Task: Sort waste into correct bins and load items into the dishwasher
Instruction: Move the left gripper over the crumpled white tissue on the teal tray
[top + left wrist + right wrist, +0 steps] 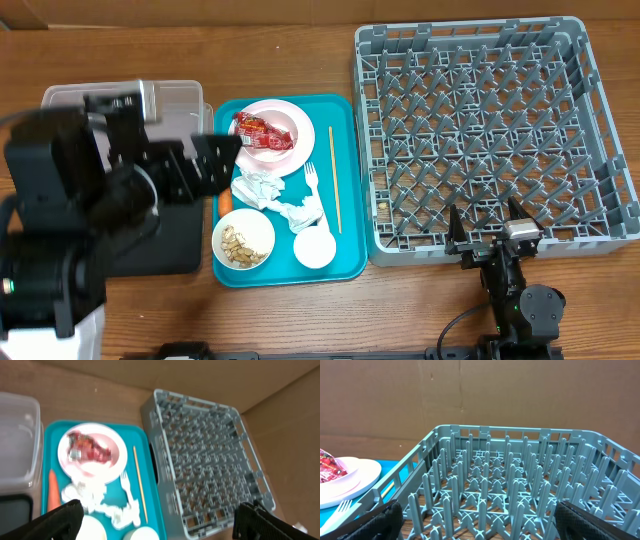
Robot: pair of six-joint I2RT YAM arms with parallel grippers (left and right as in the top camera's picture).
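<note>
The chopstick (334, 178) lies flat on the teal tray (345, 250). Its long axis runs from the arms' side of the table (300, 50) straight toward the far side, parallel to the tray's right edge and just beside it. Just left of it the fork (313, 182) lies on nearly the same line, tines toward the far side. The carrot (52, 489), at the tray's left edge, also lies near-to-far.

The tray holds 1 chopstick, 1 fork, 1 carrot, 1 pink plate (262, 108) bearing 1 red wrapper (260, 130), 2 crumpled napkins (257, 187), 1 bowl (243, 243) of beige scraps and 1 cup (313, 249). To the tray's left are 1 clear tub (180, 95) on the far side and 1 black tray (175, 245) nearer. To its right stands 1 grey dish rack (480, 130).

The left gripper (160, 510) hangs high near the tray's left edge, fingers spread wide and grasping nothing. In its wrist view the chopstick shows between the 2 fingers, well apart from both. The right gripper (484, 215) sits at the rack's near rim, fingers likewise released and empty, with the chopstick well apart to its left.
</note>
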